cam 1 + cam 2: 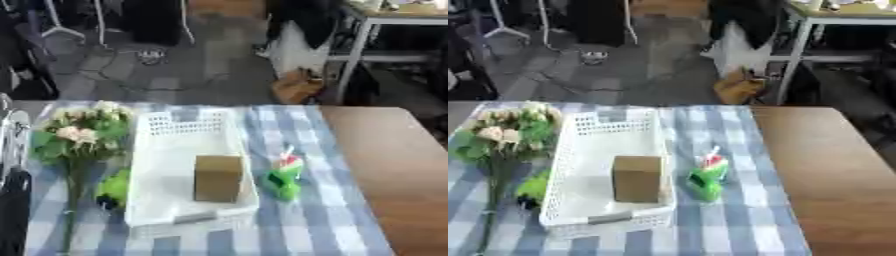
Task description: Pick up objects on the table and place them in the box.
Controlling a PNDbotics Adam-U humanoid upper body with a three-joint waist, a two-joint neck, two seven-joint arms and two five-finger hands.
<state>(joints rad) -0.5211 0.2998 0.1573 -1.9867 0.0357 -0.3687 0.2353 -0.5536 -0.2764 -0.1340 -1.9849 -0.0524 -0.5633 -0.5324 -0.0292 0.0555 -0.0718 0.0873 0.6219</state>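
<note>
A white plastic basket (pixel 182 124) stands in the middle of the checked cloth, with a brown cardboard box (pixel 217 177) upright inside it. Right of the basket lies a small green toy with a red and white top (pixel 284 176). A bouquet of pale flowers with green leaves (pixel 80 136) lies left of the basket, its stems pointing toward me. A green object with a dark end (pixel 114 188) sits between the stems and the basket wall. A black and silver part of my left arm (pixel 12 200) shows at the left edge. My right hand is out of sight.
The blue and white cloth (pixel 297 230) covers the left part of the table, and bare brown wood (pixel 385 165) lies to the right. Beyond the far edge are a grey floor, cables, a brown bag (pixel 296 86) and a white table leg (pixel 350 60).
</note>
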